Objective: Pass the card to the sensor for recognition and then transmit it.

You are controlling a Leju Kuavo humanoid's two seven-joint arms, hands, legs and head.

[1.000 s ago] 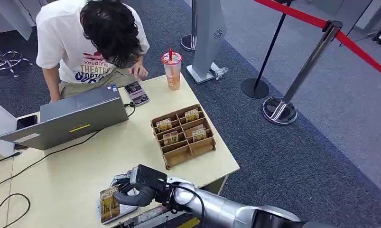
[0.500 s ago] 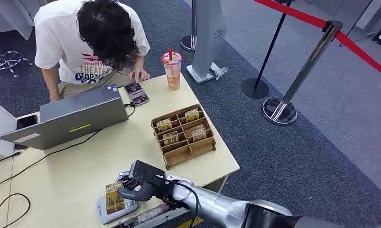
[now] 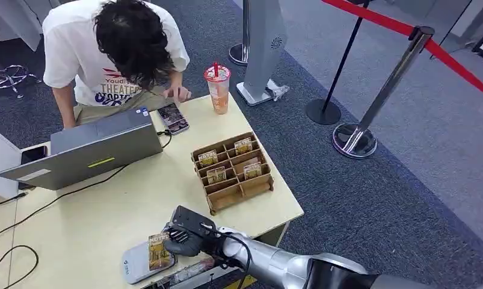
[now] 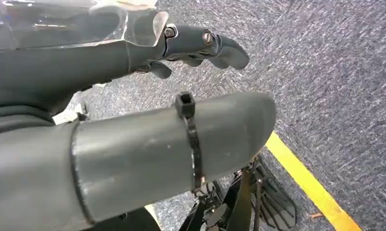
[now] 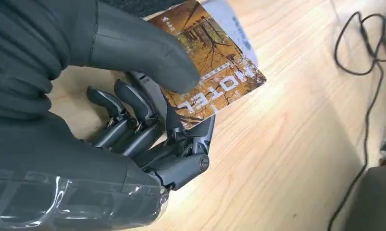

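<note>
Right hand (image 3: 187, 241) pinches orange printed hotel card (image 3: 159, 251) over flat grey sensor pad (image 3: 132, 267), seemingly reading; handover remains.

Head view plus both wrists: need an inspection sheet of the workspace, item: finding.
Surface: pale wooden table, bare at its middle.
Job's things: card marked HOTEL, pinched by the right hand over the grey sensor at the near edge; card organiser holds more cards.
Clutter: laptop, phone, iced drink.
Hands: right holds the card; left hand hangs over carpet, fingers curled, holding nothing.
Cables: black leads run across the table's left side.
Surroundings: person leaning at the far edge; stanchions with red belt.
</note>
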